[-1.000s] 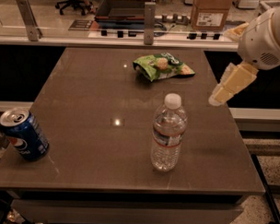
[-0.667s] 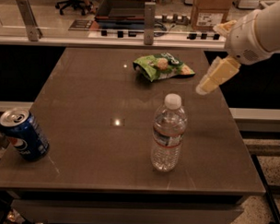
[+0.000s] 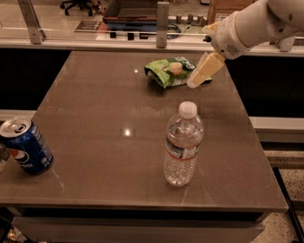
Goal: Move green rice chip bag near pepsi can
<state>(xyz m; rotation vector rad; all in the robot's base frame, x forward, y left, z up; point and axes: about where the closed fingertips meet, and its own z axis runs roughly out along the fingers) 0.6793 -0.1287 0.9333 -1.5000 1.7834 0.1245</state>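
The green rice chip bag [image 3: 170,70] lies crinkled on the far middle of the dark table [image 3: 102,102]. The pepsi can [image 3: 26,146], blue with a silver top, stands upright at the near left edge of the table. My gripper [image 3: 197,80] reaches in from the upper right on a white arm and hangs over the right end of the bag, its tip at the bag's edge. The gripper hides the bag's right end. The bag and the can are far apart, on opposite sides of the table.
A clear plastic water bottle [image 3: 182,144] with a white cap stands upright at the near middle right, between me and the bag. A glass railing with metal posts [image 3: 162,18] runs behind the table. Floor drops off on the right.
My gripper has moved left and slightly down from beyond the table's right side to the right end of the bag. The bag, can and bottle have not moved.
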